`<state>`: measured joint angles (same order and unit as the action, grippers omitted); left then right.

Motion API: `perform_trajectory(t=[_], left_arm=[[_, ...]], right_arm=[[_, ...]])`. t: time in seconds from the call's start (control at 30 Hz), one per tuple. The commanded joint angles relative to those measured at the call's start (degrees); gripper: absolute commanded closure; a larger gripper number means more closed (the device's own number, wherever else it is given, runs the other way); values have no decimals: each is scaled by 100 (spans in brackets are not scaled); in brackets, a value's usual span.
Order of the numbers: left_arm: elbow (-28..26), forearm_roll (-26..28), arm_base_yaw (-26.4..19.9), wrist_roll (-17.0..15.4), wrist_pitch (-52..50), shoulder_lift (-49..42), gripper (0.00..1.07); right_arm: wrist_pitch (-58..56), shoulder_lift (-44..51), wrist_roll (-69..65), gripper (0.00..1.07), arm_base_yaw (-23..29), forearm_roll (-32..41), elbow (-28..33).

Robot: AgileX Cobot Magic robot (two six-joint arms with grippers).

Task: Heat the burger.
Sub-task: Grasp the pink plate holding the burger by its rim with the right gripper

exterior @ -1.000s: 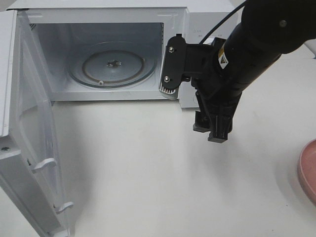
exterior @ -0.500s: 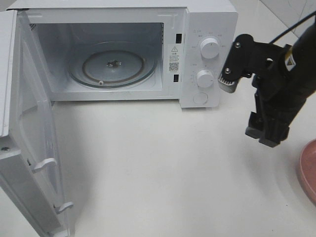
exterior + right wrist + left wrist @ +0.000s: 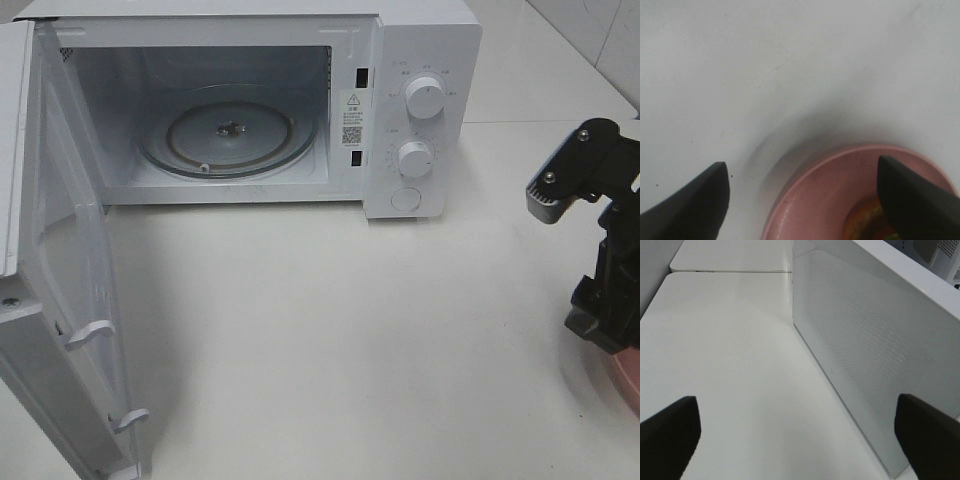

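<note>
White tabletop (image 3: 300, 330), pale tiles (image 3: 600, 30) behind, soft light

White table (image 3: 330, 340) w/ open microwave (image 3: 445, 50) & pink plate (image 3: 815, 195).

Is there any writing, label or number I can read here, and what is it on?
Nothing here can be read outright.
White microwave oven with its door open: no brand name shows.
Small sticker with a warning triangle, on its front frame: print too small.
Square code-like label below it: too blurred.
Marks around the upper white knob and lower white knob: too small.
Wrist views: no text.
</note>
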<state>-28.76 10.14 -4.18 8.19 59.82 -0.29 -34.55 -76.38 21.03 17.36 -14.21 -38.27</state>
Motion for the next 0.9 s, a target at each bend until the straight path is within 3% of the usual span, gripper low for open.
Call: perform_trajectory(t=[0.03, 0.23, 0.53, 0.9], left_arm=[[17, 29, 34, -29, -34, -138, 9], [17, 29, 34, -29, -34, -138, 9], [17, 29, 34, -29, -34, -138, 9], [17, 29, 34, -29, -34, -138, 9]], right_arm=[[40, 52, -355, 31, -149, 143, 218], [34, 46, -739, 31, -178, 115, 487], [115, -40, -1060, 31, -619, 126, 607], [384, -1192, -2229, 31, -682, 57, 607]])
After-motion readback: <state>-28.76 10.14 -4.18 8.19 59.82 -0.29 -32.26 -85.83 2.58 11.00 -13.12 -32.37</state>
